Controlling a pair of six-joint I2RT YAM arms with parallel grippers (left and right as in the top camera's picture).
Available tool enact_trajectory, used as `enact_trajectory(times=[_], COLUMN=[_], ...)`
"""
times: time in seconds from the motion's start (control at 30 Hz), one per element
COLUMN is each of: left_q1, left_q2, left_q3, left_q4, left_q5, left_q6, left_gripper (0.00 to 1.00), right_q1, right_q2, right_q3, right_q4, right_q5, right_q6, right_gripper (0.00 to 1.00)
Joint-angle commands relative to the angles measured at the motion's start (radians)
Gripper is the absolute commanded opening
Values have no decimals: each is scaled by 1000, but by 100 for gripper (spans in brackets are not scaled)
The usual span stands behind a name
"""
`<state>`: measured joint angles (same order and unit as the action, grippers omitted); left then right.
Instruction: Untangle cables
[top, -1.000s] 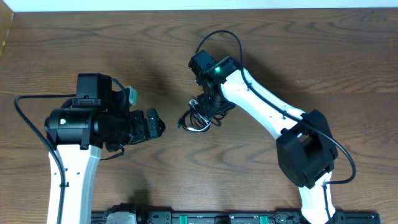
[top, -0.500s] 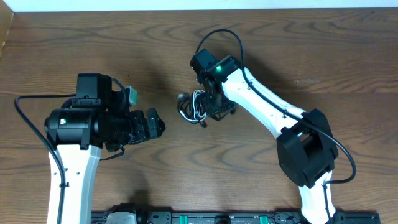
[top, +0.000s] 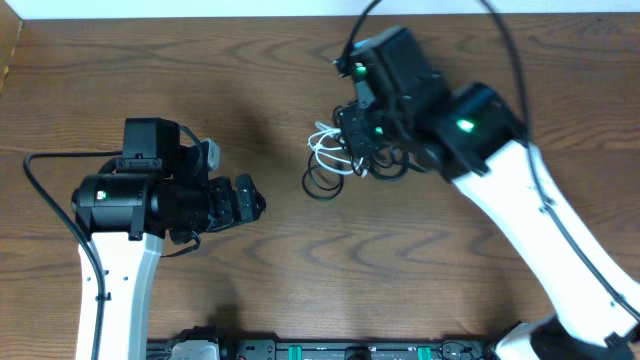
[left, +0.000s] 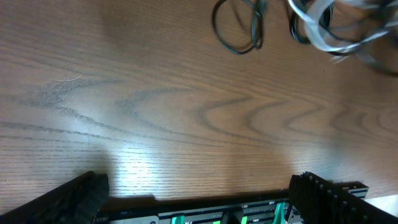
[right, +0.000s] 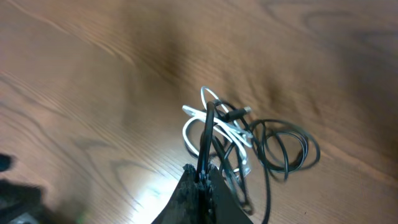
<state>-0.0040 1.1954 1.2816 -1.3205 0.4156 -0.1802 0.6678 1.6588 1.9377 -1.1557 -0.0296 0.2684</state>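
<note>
The cables (top: 333, 162) form one small tangle of thin black loops and a short white cord (top: 325, 143) at the table's middle. My right gripper (top: 366, 140) is raised over the tangle and is shut on one black cable (right: 206, 134), which runs up between its fingertips (right: 202, 177). The white cord (right: 219, 129) and black loops (right: 287, 152) hang below it, tangled together. My left gripper (top: 250, 200) stands open to the left of the tangle, holding nothing. In the left wrist view a black loop (left: 239, 28) and the white cord (left: 317, 28) lie beyond its gripper (left: 199, 183).
Bare wooden table (top: 300, 270) surrounds the tangle. A black rail with green parts (top: 340, 350) runs along the front edge. The left arm's thick black cable (top: 60, 215) loops out at the far left.
My right gripper has shut on a black cable and risen toward the overhead camera. The tangle has come up with it and shifted slightly. The left arm has not moved.
</note>
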Motion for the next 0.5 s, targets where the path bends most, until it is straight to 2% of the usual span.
enact_trajectory(times=[0.0,0.2,0.33,0.47], left_q1=[-4,-4,-4,-4], left_q2=[3,3,3,3], left_q3=[29,29,29,29], left_q4=[-3,-3,-3,-3], left_q5=[-6,-6,-6,-6], left_q6=[3,3,3,3], left_gripper=[98,98,98,98], right_q1=[-5,-3,-3,-19], right_q2=[29,32,3,-47], right_q3=[-10,-37,4,133], right_q4=[-12,-12,37,88], right_q5=[-3,-16,-29,-29], right_q6=[64,217,163,90], right_gripper=[1,1,1,1])
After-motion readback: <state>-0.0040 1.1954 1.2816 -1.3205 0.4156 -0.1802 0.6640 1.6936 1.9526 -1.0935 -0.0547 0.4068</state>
